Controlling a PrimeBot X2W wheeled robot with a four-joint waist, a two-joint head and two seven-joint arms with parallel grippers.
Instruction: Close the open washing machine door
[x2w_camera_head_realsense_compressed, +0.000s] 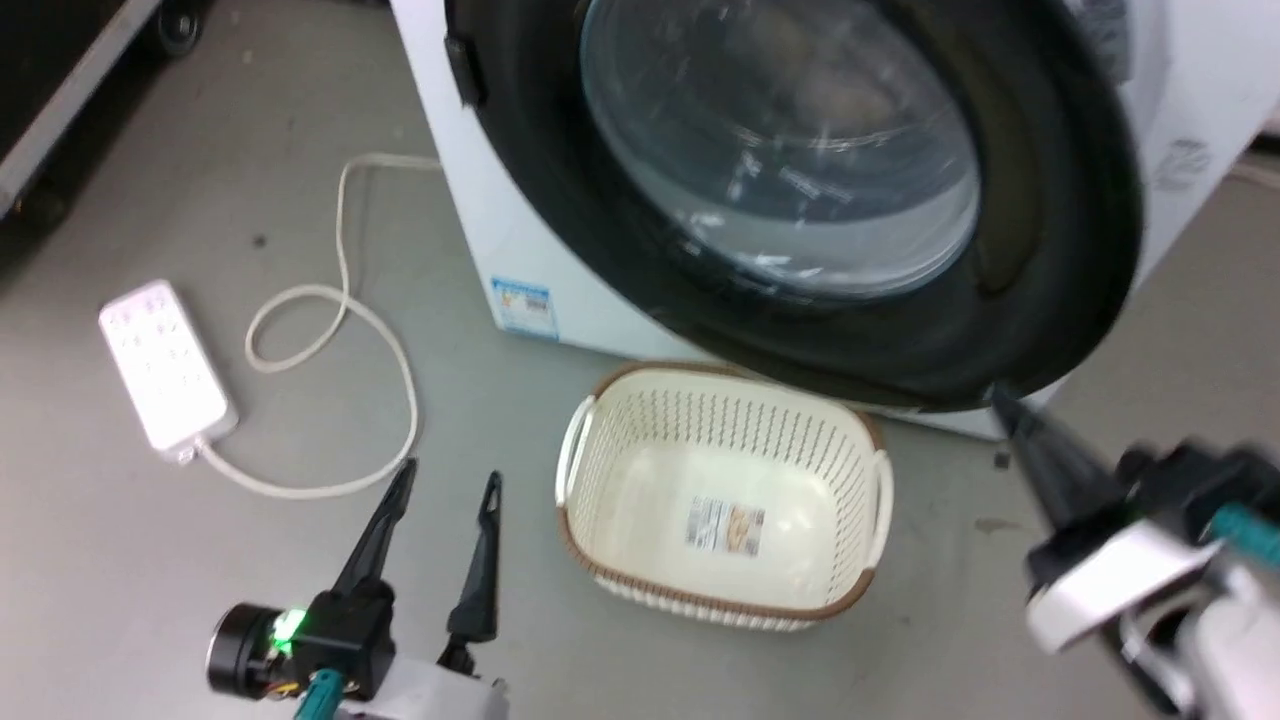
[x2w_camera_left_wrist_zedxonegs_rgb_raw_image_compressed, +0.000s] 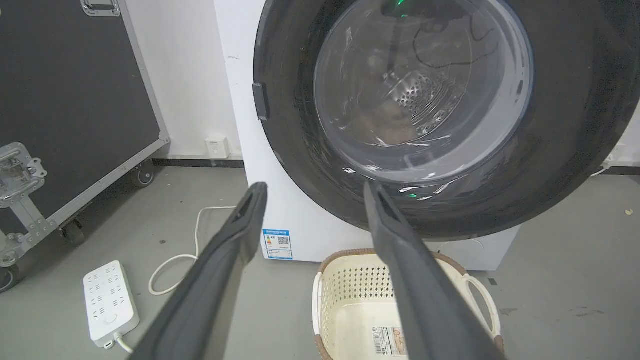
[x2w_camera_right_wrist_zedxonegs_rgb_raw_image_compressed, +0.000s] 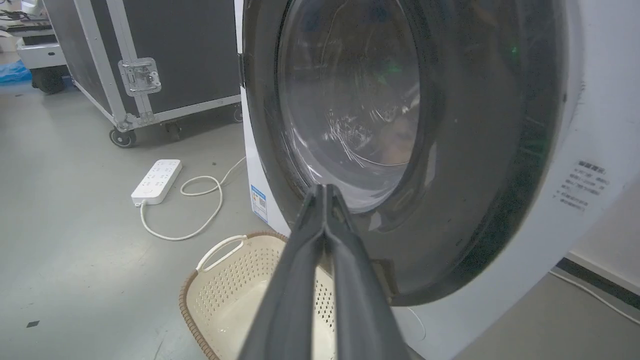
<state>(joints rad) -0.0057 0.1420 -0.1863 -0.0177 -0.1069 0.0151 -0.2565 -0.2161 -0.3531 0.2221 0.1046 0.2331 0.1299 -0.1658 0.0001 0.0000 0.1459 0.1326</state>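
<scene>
The washing machine door (x2w_camera_head_realsense_compressed: 1050, 250) is a wide black ring around a bulging clear glass bowl (x2w_camera_head_realsense_compressed: 780, 150). It stands a little ajar from the white machine (x2w_camera_head_realsense_compressed: 470, 220); it is not latched. My right gripper (x2w_camera_head_realsense_compressed: 1003, 405) is shut and empty, its tips against the door's lower right rim. In the right wrist view the shut right gripper (x2w_camera_right_wrist_zedxonegs_rgb_raw_image_compressed: 325, 189) points at the door (x2w_camera_right_wrist_zedxonegs_rgb_raw_image_compressed: 475, 150) below the glass. My left gripper (x2w_camera_head_realsense_compressed: 448, 478) stands open high over the floor, apart from the machine. The left wrist view looks between the open left gripper (x2w_camera_left_wrist_zedxonegs_rgb_raw_image_compressed: 315, 189) fingers at the door (x2w_camera_left_wrist_zedxonegs_rgb_raw_image_compressed: 575, 125).
A cream laundry basket (x2w_camera_head_realsense_compressed: 870, 440) with a brown rim sits on the floor right under the door. A white power strip (x2w_camera_head_realsense_compressed: 165, 365) and its looped cord (x2w_camera_head_realsense_compressed: 390, 340) lie at the left. A black wheeled flight case (x2w_camera_left_wrist_zedxonegs_rgb_raw_image_compressed: 75, 90) stands further left by the wall.
</scene>
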